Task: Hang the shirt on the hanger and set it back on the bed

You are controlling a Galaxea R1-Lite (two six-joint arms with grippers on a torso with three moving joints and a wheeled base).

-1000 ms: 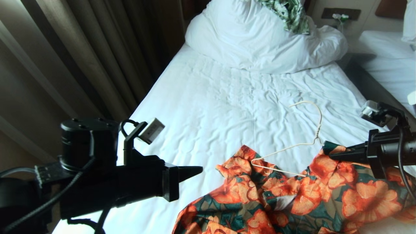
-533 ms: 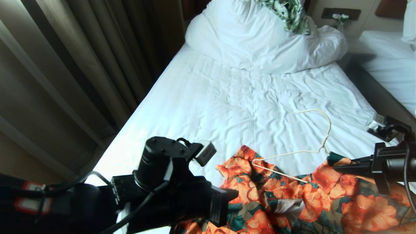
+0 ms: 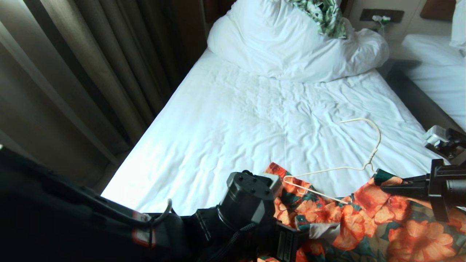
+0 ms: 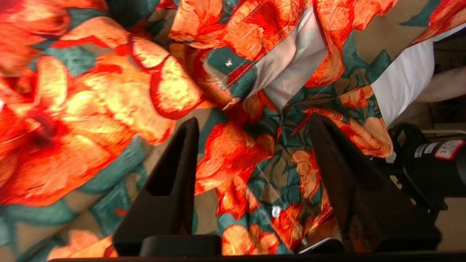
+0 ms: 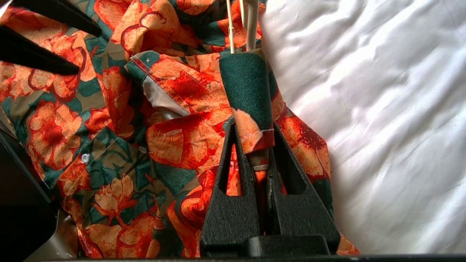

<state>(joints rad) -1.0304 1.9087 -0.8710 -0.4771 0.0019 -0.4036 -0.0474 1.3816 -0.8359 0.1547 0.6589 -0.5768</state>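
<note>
The orange-flowered shirt [image 3: 367, 225] lies crumpled on the near right of the bed [image 3: 236, 127]. The cream wire hanger [image 3: 371, 160] is held up over the sheet, hook pointing away from me, with one arm tucked under the cloth. My right gripper [image 5: 253, 125] is shut on a fold of the shirt's edge just below the hanger's neck [image 5: 251, 22]. My left gripper [image 4: 255, 123] hovers open over the shirt's front, a white button [image 4: 276, 211] and the placket between its fingers. In the head view the left wrist [image 3: 251, 203] hides its own fingers.
A bulky white pillow [image 3: 291, 43] lies at the head of the bed with a green-and-white leaf-print cloth [image 3: 324, 14] on it. Brown curtains [image 3: 91, 72] hang along the left side. A second white bed [image 3: 437, 69] stands to the right across a dark gap.
My left arm has swung right and down, from beside the shirt to over it. The right gripper has drawn the shirt edge and hanger slightly right and nearer to me.
</note>
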